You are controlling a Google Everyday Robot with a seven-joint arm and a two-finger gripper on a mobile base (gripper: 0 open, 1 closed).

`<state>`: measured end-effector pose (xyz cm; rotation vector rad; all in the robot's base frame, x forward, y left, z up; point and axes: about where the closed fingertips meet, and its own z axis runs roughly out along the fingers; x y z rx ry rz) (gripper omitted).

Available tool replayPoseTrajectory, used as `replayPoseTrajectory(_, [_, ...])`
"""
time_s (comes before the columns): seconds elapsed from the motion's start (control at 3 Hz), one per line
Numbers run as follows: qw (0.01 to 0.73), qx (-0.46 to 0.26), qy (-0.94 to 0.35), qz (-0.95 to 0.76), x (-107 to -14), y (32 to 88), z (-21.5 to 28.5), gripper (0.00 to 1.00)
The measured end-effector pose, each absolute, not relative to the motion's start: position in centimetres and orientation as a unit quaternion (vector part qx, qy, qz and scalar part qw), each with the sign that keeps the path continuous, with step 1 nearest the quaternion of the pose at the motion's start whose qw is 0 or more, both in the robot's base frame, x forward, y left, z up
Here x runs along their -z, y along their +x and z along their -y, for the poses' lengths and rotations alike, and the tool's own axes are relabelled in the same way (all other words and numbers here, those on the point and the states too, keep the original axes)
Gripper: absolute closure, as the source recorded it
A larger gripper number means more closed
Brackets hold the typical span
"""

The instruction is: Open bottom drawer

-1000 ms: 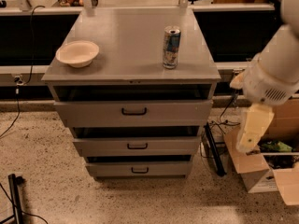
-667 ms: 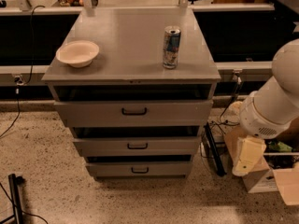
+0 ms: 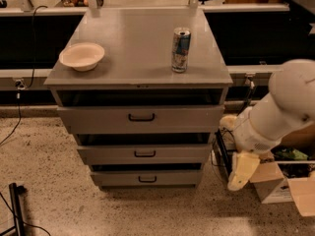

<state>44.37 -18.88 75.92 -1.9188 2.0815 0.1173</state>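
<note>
A speckled stone floor [image 3: 59, 146] runs under a grey three-drawer cabinet [image 3: 140, 58], with a long pale bench [image 3: 246, 6] and dark space beneath it behind. On the cabinet's flat top, a cream round bowl [image 3: 81, 56] sits near the left edge and a tall blue-and-silver drink can [image 3: 180, 50] stands upright right of centre, well apart from the bowl.

The bottom drawer [image 3: 172, 179], the lowest and narrowest grey front with a small black bar handle [image 3: 147, 179], sits just above the floor below the middle drawer [image 3: 144, 154] and the tall top drawer [image 3: 141, 117]. A dark gap shows above each front.

The robot's white arm [image 3: 280, 112] comes in from the right. Its cream hand [image 3: 243, 170] hangs beside the cabinet's right side, level with the bottom drawer and not touching it; it is spread open. A brown cardboard box [image 3: 275, 186] stands just right of the hand.
</note>
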Motion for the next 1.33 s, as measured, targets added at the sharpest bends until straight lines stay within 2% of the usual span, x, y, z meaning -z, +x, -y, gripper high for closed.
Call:
replayPoseTrajectory(0.33, [0.204,-0.061,-0.687,-0.695,-72.8,45.6,14.9,0.00])
replayPoseTrajectory(0.67, [0.225,-0.071,-0.691,-0.683,-67.1,44.3,11.3,0.00])
replayPoseTrajectory(1.33, [0.230,-0.076,-0.699,-0.673,-65.3,43.6,10.1,0.00])
